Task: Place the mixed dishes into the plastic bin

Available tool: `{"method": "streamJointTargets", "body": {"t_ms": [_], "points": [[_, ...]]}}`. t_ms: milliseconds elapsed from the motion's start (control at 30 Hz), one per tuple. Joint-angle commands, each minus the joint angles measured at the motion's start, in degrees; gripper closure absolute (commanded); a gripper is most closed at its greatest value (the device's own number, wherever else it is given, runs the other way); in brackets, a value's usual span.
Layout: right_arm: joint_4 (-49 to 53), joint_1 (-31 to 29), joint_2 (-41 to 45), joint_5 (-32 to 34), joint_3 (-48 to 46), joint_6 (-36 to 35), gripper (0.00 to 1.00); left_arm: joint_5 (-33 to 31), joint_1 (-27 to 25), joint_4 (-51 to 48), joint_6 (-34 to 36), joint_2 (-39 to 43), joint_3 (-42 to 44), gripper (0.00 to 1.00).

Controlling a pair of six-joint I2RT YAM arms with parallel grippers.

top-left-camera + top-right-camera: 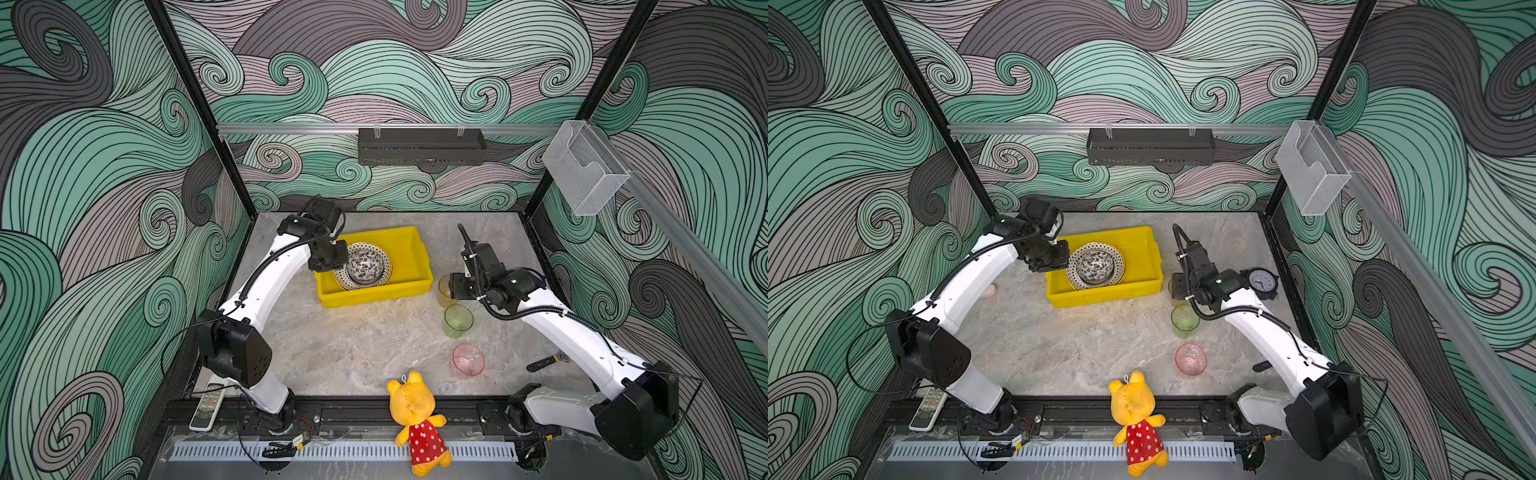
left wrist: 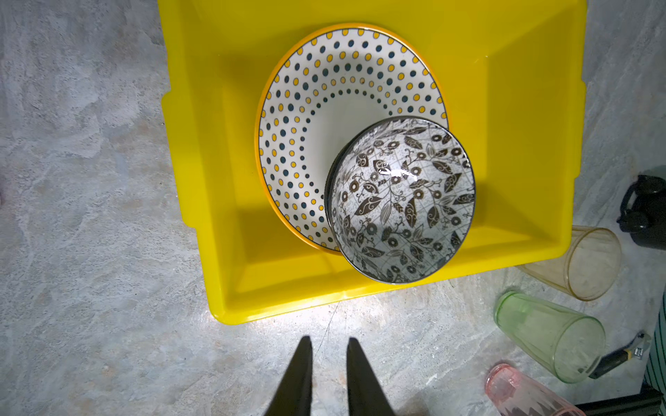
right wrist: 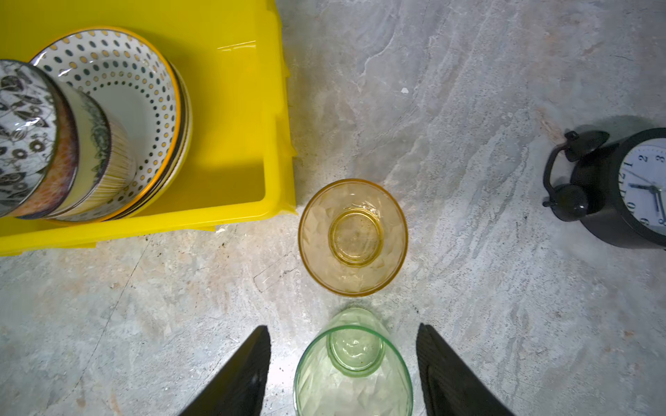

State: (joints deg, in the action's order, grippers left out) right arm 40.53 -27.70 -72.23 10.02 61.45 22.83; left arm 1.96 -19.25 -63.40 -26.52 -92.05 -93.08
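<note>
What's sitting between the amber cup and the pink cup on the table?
The green cup stands between the amber cup and the pink cup, the three forming a rough line, as seen in a top view.

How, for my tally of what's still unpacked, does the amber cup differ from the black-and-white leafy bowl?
The amber cup is translucent and plain; the leafy bowl is opaque and patterned. The amber cup stands on the table beside the yellow bin; the leafy bowl sits inside it, stacked above the dotted plate. Both stand upright, mouths up.
</note>
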Motion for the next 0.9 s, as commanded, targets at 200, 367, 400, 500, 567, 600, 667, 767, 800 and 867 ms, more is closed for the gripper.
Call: {"method": "streamJointTargets", "body": {"t_ms": [200,367,400,500,567,600,667,767,800,867], "points": [[0.73,5.26,0.2,-2.2,-1.16,-1.81,0.34,-2.13,0.37,0.63,-0.52,3.75,1.23,0.78],[0.14,7.32,-0.28,-3.21,-1.7,-3.15,0.35,-0.8,0.4,5.33,0.09,6.89,5.08,0.78],[-0.14,7.78,-0.35,-3.47,-1.74,-3.23,0.35,0.07,0.35,7.43,1.0,8.09,6.78,0.78],[-1.11,8.63,-0.42,-4.62,-1.93,-3.32,0.36,1.04,0.35,12.64,1.71,12.33,11.79,0.77],[-1.53,9.11,-0.65,-4.87,-1.98,-3.41,0.36,0.89,0.39,15.66,1.72,14.89,15.08,0.76],[-1.65,9.31,-0.87,-5.01,-1.91,-3.43,0.36,0.72,0.35,17.22,1.58,16.21,16.87,0.76],[-1.75,9.64,-1.44,-5.32,-1.76,-3.41,0.36,0.29,0.37,19.03,1.47,18.5,19.29,0.76],[-1.85,9.86,-2.55,-6.12,-1.38,-3.24,0.36,0.35,0.37,20.68,1.91,21.29,22.03,0.75],[-1.97,9.86,-2.8,-6.31,-1.12,-3.23,0.36,0.65,0.39,21.29,2.1,22.21,22.72,0.75],[-2.2,9.95,-3.18,-6.55,-1.07,-3.06,0.36,1.69,0.38,22.58,2.64,23.54,24.23,0.75]]}}
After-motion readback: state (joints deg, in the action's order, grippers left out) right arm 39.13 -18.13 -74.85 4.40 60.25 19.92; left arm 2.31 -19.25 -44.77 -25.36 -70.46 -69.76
